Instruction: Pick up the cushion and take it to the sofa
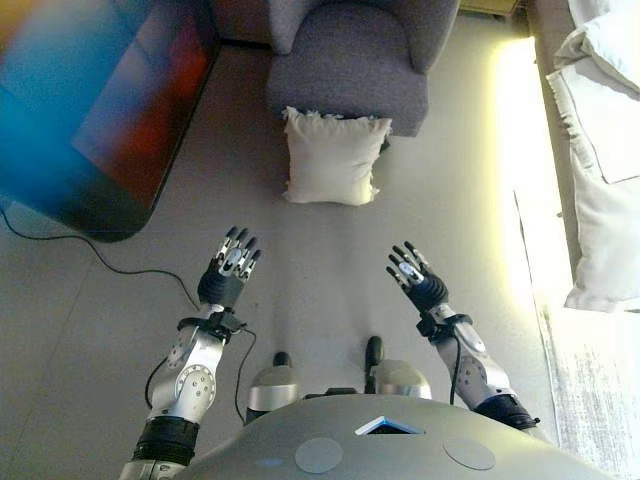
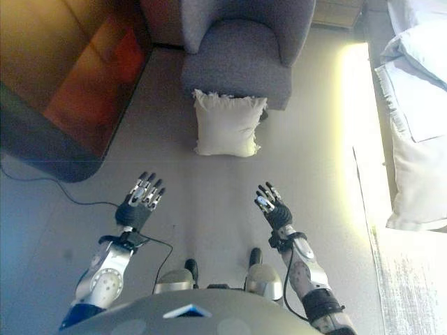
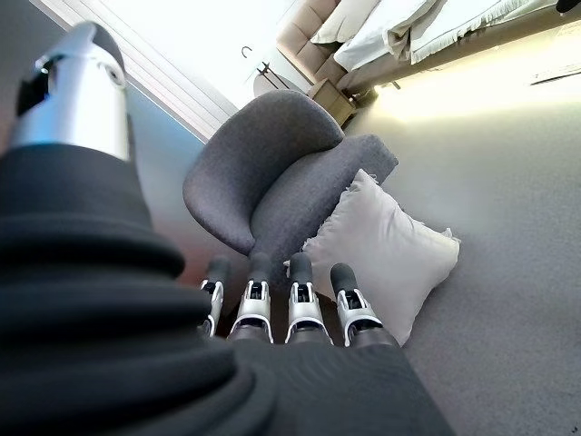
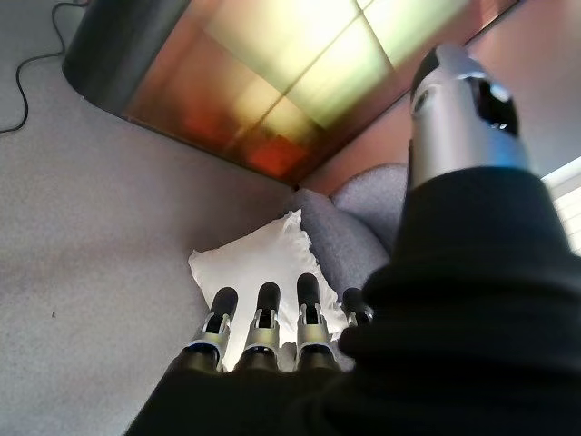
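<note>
A white square cushion (image 1: 333, 157) with a frilled edge leans upright on the floor against the front of a grey armchair (image 1: 350, 60). It also shows past the fingers in both wrist views, cushion (image 3: 381, 250) and cushion (image 4: 263, 263). My left hand (image 1: 228, 268) and right hand (image 1: 415, 278) are held out over the grey floor, well short of the cushion, fingers straight and spread, holding nothing.
A tall glossy panel with a dark rounded end stands at the left. A bed with white bedding (image 1: 600, 150) runs along the right. Grey carpet (image 1: 320, 260) lies between my hands and the cushion.
</note>
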Motion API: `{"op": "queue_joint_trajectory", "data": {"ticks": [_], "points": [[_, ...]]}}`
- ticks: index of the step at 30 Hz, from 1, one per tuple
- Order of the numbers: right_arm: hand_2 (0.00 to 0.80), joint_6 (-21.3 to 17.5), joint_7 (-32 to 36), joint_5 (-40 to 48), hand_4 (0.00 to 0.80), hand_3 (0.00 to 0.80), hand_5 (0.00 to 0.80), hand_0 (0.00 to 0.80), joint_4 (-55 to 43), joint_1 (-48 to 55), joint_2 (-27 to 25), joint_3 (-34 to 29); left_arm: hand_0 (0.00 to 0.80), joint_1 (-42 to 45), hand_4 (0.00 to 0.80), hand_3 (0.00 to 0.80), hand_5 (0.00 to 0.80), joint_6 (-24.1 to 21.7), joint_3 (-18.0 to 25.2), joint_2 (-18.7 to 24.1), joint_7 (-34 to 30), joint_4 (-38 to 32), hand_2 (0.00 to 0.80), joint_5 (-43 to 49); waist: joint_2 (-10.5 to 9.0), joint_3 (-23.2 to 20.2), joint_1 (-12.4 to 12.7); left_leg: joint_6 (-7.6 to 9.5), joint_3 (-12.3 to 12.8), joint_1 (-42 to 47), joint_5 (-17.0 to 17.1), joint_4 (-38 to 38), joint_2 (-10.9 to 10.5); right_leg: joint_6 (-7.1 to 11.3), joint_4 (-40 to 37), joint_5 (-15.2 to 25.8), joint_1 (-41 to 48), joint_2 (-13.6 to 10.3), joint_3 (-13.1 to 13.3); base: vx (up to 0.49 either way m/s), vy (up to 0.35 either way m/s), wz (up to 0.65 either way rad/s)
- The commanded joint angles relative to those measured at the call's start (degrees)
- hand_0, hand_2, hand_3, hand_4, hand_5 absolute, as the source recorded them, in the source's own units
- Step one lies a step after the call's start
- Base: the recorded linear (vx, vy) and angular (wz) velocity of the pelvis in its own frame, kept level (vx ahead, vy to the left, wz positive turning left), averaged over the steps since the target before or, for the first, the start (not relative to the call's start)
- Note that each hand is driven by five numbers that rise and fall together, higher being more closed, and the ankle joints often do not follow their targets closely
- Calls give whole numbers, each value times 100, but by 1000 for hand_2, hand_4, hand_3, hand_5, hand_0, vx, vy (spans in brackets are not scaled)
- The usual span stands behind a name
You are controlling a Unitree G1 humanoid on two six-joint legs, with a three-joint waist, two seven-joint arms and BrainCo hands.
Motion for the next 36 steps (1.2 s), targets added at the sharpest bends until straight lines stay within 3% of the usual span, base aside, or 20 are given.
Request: {"op": "queue_joint_trajectory", "data": {"ticks": [1, 6, 13, 15, 17, 20, 23, 26, 29, 33, 36], "points": [[0, -92, 116, 4, 0, 0, 0, 0, -374, -203, -85, -54, 0, -149, 0, 0, 0, -349, 237, 102, -69, -364, 0, 45, -186, -44, -35, 154, -199, -689, -171, 823, -117, 284, 242, -179, 31, -158, -54, 47, 79, -35], [0, -20, 111, -41, 0, 0, 0, 0, -423, -140, -28, -124, 0, -162, 0, 0, 0, -314, 195, 123, -22, -358, 0, 78, -162, -90, -132, 158, -63, -519, -177, 646, -75, 420, 357, -149, -47, -341, -129, 51, 96, -5], [0, -22, 93, -136, 0, 0, 0, 0, -415, -197, 96, -127, 0, -265, 0, 0, 0, -288, 275, 189, 1, -415, 0, 59, -164, -40, -91, 336, -36, -611, -312, 798, -212, 572, 1004, -364, -215, -680, -134, 17, 130, 2], [0, -102, 15, -141, 0, 0, 0, 0, -367, -258, 166, -130, 0, -355, 0, 0, 0, -262, 243, 237, 3, -388, 0, 112, -162, -24, -77, 442, -113, -736, -377, 956, -281, 525, 1534, -441, -343, -777, -33, 17, 147, 11], [0, -217, -118, -119, 0, 0, 0, 0, -310, -331, 238, -89, 0, -491, 0, 0, 0, -256, 187, 283, 7, -271, 0, 127, -116, 18, -71, 637, -139, -830, -434, 1075, -382, 445, 2648, -20, -704, -966, 90, 16, 184, 19], [0, -466, -305, -31, 0, 0, 0, 0, -279, -230, 283, -38, 0, -643, 0, 0, 0, -127, 124, 375, -41, -185, 0, 137, 46, 148, -192, 715, -272, -797, -547, 1250, -360, 345, 4047, 428, -1374, -790, 525, 100, 169, 30], [0, -519, -317, 26, 0, 0, 0, 0, -254, -153, 254, -79, 0, -653, 0, 0, 0, 17, 150, 443, -94, -200, 0, 99, -95, 167, -265, 661, -375, -675, -730, 1347, -492, 391, 3544, 611, -1469, -819, 545, 260, -42, 61], [0, -473, -345, 145, 0, 0, 0, 0, -246, -186, 214, -197, 0, -595, 0, 0, 0, 95, 146, 468, -174, -272, 0, 133, -377, 178, -386, 609, -531, -386, -1011, 1285, -751, 498, 1962, 539, -1418, -824, 380, 403, -166, 33], [0, -346, -380, 254, 0, 0, 0, 0, -322, -239, 129, -231, 0, -533, 0, 0, 0, 5, 5, 483, -132, -331, 0, 169, -494, 210, -620, 700, -837, -43, -1328, 1224, -1009, 681, 510, 712, -1662, -446, 314, 489, -54, 15], [0, -258, -363, 304, 0, 0, 0, 0, -279, -130, 93, -285, 0, -354, 0, 0, 0, 18, -50, 446, -273, -300, 0, 130, -411, 206, -785, 789, -1128, 508, -1691, 1206, -1021, 640, 177, 1198, -2185, -221, -34, 500, -49, 70], [0, -253, -212, 272, 0, 0, 0, 0, -156, -44, 118, -311, 0, -205, 0, 0, 0, -48, -6, 348, -305, -290, 0, 199, -389, 128, -789, 814, -1146, 688, -1722, 1302, -992, 542, 373, 1076, -2096, -213, -295, 452, -131, 19]]}}
